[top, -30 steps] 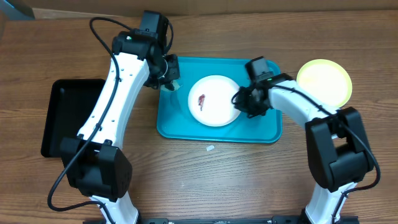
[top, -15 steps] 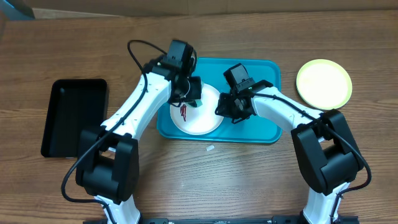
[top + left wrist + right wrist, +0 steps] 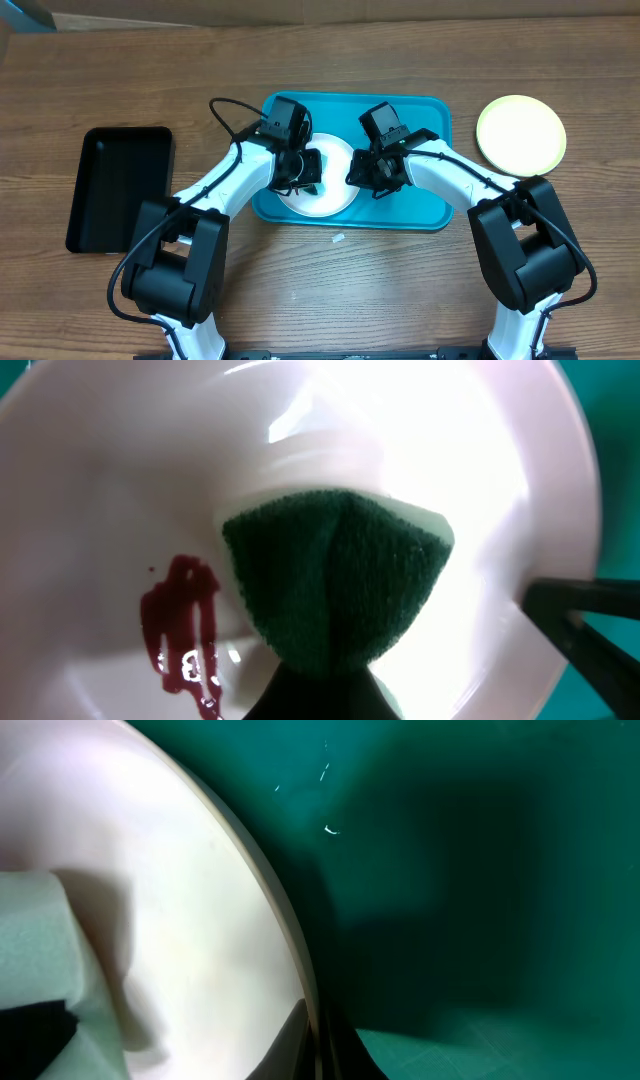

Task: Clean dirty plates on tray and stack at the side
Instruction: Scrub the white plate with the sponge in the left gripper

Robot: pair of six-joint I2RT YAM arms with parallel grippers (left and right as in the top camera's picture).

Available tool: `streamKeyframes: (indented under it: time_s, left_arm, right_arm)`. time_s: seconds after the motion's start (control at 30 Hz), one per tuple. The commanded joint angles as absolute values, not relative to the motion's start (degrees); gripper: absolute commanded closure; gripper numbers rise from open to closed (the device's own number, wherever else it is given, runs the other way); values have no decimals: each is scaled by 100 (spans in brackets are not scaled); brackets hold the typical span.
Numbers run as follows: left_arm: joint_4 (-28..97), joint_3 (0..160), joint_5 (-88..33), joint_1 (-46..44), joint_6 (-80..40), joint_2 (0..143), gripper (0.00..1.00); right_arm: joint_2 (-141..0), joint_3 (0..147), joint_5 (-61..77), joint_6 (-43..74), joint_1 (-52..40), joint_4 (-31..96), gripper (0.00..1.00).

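Observation:
A white plate (image 3: 325, 200) lies on the left half of the turquoise tray (image 3: 420, 205). My left gripper (image 3: 302, 172) is shut on a dark green sponge (image 3: 335, 585) that presses on the plate's middle. A reddish-brown smear (image 3: 185, 630) lies just left of the sponge. My right gripper (image 3: 360, 172) is shut on the plate's right rim (image 3: 300, 970), one finger above it and one below. A pale yellow-green plate (image 3: 520, 130) sits on the table right of the tray. In the overhead view the arms hide much of the white plate.
A black tray (image 3: 120, 185) stands on the table at the far left. A small white scrap (image 3: 338, 238) lies on the wood just in front of the turquoise tray. The right half of that tray (image 3: 450, 870) is bare.
A second ago the plate sat mid-tray; the right gripper has slid it left. The left arm swung in with the sponge onto the plate and now covers the smear from above.

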State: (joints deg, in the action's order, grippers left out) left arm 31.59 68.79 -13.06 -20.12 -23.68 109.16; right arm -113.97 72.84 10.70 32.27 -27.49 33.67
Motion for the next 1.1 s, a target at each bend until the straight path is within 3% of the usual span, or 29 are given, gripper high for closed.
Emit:
streamKeyframes:
  time_s: [0.0,0.3,0.83,1.07]
  left_arm:
    - [2961,6698,-1142,-1988,-2545,10940,96]
    - [2696,6678,-1623,-1997,-2523,10940,96]
    - [3061,6388,1922,-1953,-2285,10936,96]
    - [3610,7109,1970,-1966,-2290,10871,96]
  right_arm:
    - [-11478,7282,1059,3280,-2764,3343,96]
    - [-11478,7282,1066,3437,-2764,3238,96]
    - [-11478,7282,1046,3406,-2764,3306,96]
    - [-11478,7282,1031,3404,-2764,3345,96]
